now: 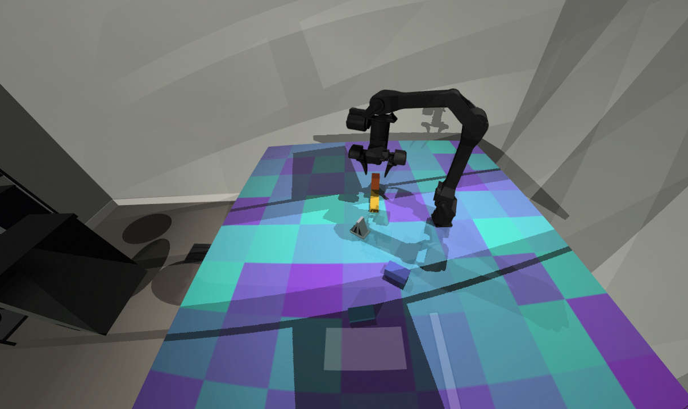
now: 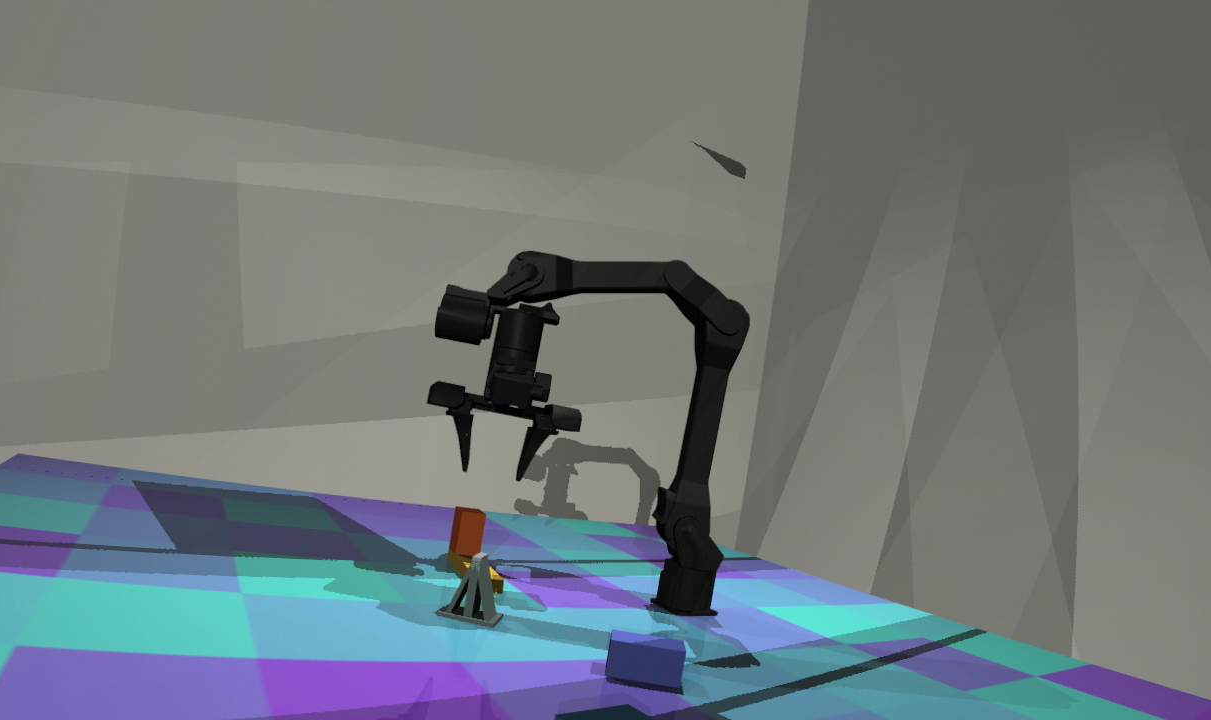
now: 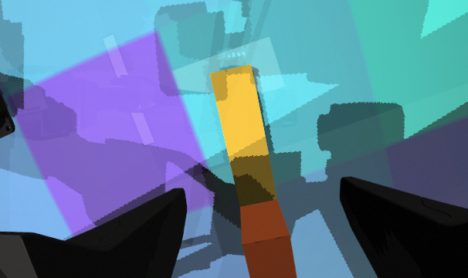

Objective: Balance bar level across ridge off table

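The bar, a yellow strip (image 1: 374, 203) (image 2: 494, 580) (image 3: 243, 116) with an orange-red block (image 1: 375, 180) (image 2: 468, 531) (image 3: 265, 222) standing up at its far end, lies on the table behind the ridge. The ridge (image 1: 361, 227) (image 2: 477, 583), a small grey wedge-shaped stand with a narrow top, is upright with nothing on it. My gripper (image 1: 376, 175) (image 2: 492, 474) (image 3: 262, 194) is open and empty, pointing down above the block end. In the wrist view the bar runs up between the two fingers, and its block end is cut off by the lower edge.
A blue-purple block (image 1: 396, 274) (image 2: 645, 658) lies in front of the arm's base, to the right of the ridge. A dark teal block (image 1: 361, 314) lies nearer the top camera. The arm's base (image 1: 441, 216) (image 2: 685, 591) stands to the right of the bar.
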